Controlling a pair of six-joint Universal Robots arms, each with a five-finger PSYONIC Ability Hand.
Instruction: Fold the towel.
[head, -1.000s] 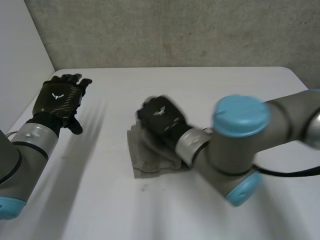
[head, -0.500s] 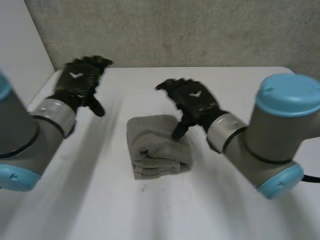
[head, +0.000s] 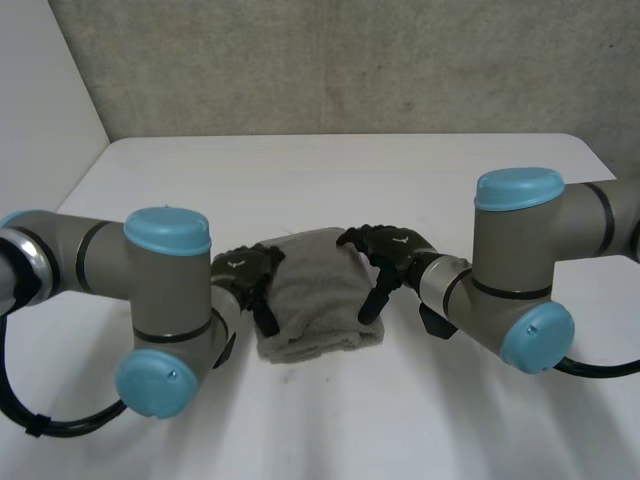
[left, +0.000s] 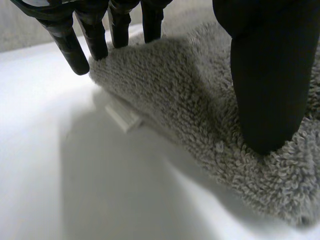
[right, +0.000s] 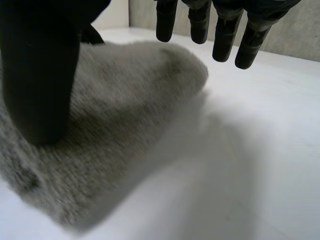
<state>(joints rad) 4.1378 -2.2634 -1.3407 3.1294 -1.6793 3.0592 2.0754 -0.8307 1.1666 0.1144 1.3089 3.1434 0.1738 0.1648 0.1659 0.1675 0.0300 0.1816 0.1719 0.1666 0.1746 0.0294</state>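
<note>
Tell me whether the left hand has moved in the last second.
Yes. In the head view the left hand has come from the far left corner of the table to the left edge of the towel.

Towel (head: 315, 290) plain grey. Table (head: 330, 180) white. Left robot hand (head: 245, 272), right robot hand (head: 395, 250) black.

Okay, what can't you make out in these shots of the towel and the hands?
Head view: the towel layer count; its top fold covers the rest.
Left wrist view: the white tag, half under the towel, too small to read.
Right wrist view: the towel under the right hand; its thumb hides any contact.
</note>
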